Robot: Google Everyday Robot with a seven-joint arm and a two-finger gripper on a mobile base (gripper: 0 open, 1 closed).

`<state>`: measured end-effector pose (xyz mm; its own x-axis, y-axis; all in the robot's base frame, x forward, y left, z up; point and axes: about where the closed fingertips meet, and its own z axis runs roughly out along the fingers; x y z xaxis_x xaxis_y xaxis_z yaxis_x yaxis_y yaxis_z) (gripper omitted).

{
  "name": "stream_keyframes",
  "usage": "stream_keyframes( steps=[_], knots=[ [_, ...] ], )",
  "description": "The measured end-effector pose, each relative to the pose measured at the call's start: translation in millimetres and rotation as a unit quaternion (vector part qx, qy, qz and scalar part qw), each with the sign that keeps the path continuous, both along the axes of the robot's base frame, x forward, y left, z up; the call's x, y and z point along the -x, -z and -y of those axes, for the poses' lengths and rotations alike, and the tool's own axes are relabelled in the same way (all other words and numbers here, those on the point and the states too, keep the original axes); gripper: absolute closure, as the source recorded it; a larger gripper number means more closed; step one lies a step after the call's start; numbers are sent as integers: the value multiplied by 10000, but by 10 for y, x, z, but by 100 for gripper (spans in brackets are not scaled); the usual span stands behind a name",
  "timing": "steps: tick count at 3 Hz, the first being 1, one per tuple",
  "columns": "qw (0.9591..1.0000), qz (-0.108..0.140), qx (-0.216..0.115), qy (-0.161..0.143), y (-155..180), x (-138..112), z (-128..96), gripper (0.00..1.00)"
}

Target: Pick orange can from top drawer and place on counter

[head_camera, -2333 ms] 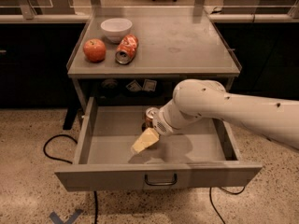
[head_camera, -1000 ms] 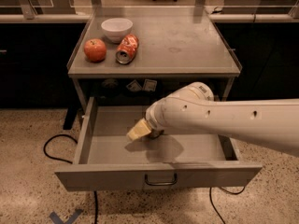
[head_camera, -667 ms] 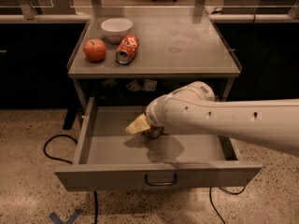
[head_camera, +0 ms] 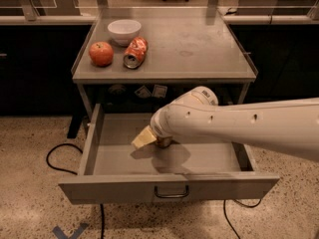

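The top drawer (head_camera: 114, 156) is pulled open below the counter (head_camera: 199, 49), with its curved handle (head_camera: 171, 193) on the front panel. My gripper (head_camera: 149, 139) is down inside the drawer near its middle, at the end of the white arm that comes in from the right. A small brownish part of the orange can (head_camera: 165, 142) shows right beside the gripper, under the wrist. The rest of the can is hidden by the arm. I cannot tell whether the gripper holds the can.
On the counter's left back stand a white bowl (head_camera: 124, 31), a red apple (head_camera: 101, 53) and a red-orange dented can (head_camera: 135, 52) lying on its side. A black cable (head_camera: 55, 158) runs on the floor left of the drawer. Dark cabinets flank the counter.
The gripper has moved from the drawer's front middle back towards the orange can, and the arm now covers most of the can. Over the last second it has barely moved.
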<state>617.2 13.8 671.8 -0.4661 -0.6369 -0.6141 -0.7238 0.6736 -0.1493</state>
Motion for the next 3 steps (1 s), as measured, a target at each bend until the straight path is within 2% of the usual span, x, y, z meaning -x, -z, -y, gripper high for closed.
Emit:
stream_keyframes(
  steps=[1,3],
  knots=[
    [10000,-44,31,-6,26,13,0,0],
    [10000,-43,31,-6,26,13,0,41]
  ],
)
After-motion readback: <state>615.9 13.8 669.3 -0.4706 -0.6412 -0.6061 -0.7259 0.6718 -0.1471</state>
